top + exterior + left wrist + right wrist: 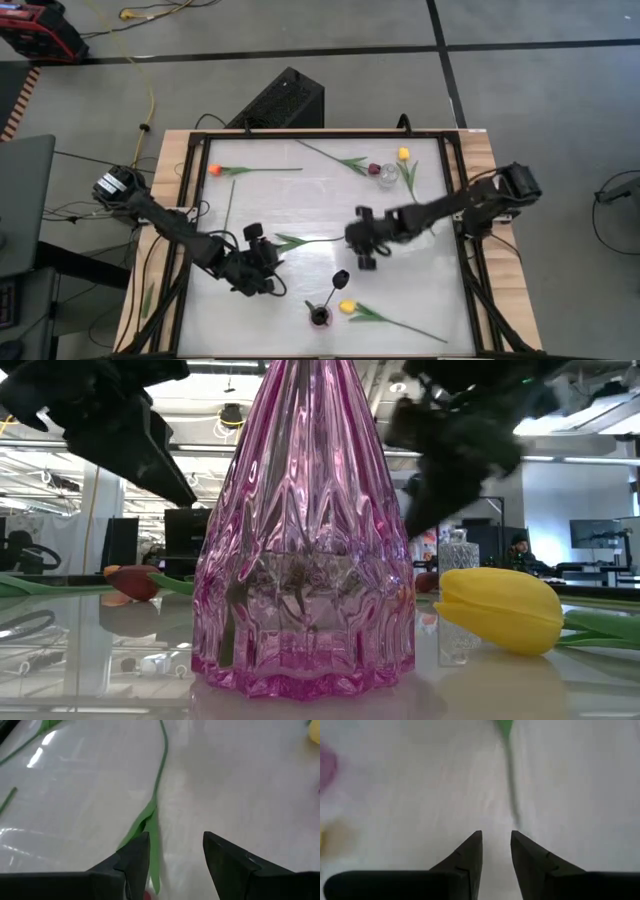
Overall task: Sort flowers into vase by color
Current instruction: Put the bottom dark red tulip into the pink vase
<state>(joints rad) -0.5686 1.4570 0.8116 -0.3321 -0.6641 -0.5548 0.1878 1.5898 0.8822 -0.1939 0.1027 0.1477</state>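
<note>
A green-stemmed tulip (300, 241) is lying across the middle of the white table (300, 200), reaching from the left gripper (262, 262) to the right gripper (362, 240), which are sitting at its two ends. In the left wrist view its leaf (146, 822) is running in beside one of that gripper's spread fingers (134, 856), with nothing pinched between the jaws. In the right wrist view the stem (510, 780) is lying just ahead of the right gripper's fingers (470, 852), which are parted by a narrow gap and holding nothing.

Below the grippers in the high view, a pink glass vase (320, 316) is holding a near-black tulip (340, 279), and a yellow tulip (347, 307) is resting just beside it. Farther off, a clear vase (387, 175) is standing near another yellow tulip (404, 154), and an orange tulip (215, 170) is lying well apart at the table's far left.
</note>
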